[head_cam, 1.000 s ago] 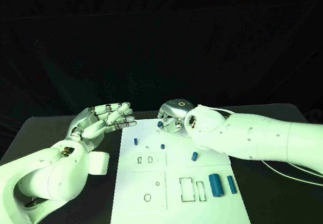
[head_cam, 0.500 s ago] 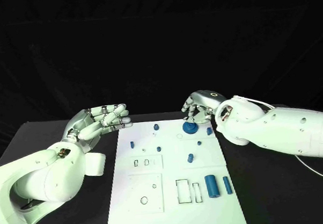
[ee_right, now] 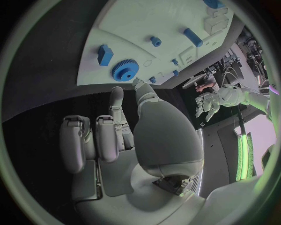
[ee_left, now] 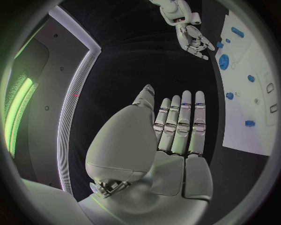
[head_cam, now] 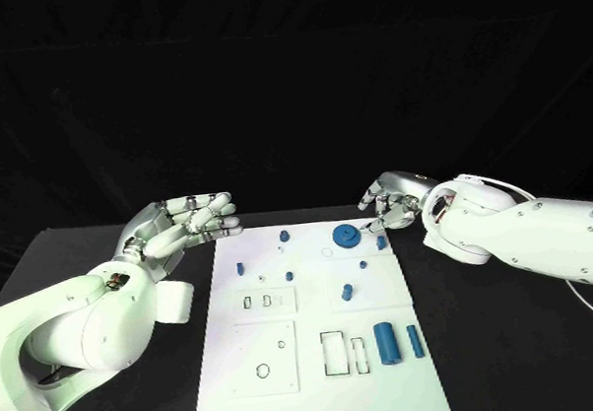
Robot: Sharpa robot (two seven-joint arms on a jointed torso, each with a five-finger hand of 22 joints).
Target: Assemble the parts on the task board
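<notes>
Head view: task board [head_cam: 313,362] is laid flat mid-table, with a blue gear [head_cam: 344,234] near its far edge, small blue parts [head_cam: 241,267] scattered on it, and two blue cylinders [head_cam: 385,343] at its right side. Left hand [head_cam: 185,226] is held off the board's far-left corner, right hand [head_cam: 389,202] off its far-right corner.

Left wrist view: left hand [ee_left: 175,126] is seen with fingers straight, side by side, nothing held.

Right wrist view: right hand [ee_right: 123,140] is seen with fingers partly curled, nothing held, gear [ee_right: 125,70] apart from the fingertips.

Glossy white rounded arms end in each silver segmented robot hand [head_cam: 191,222], the right [head_cam: 389,199] trailing white cables.
</notes>
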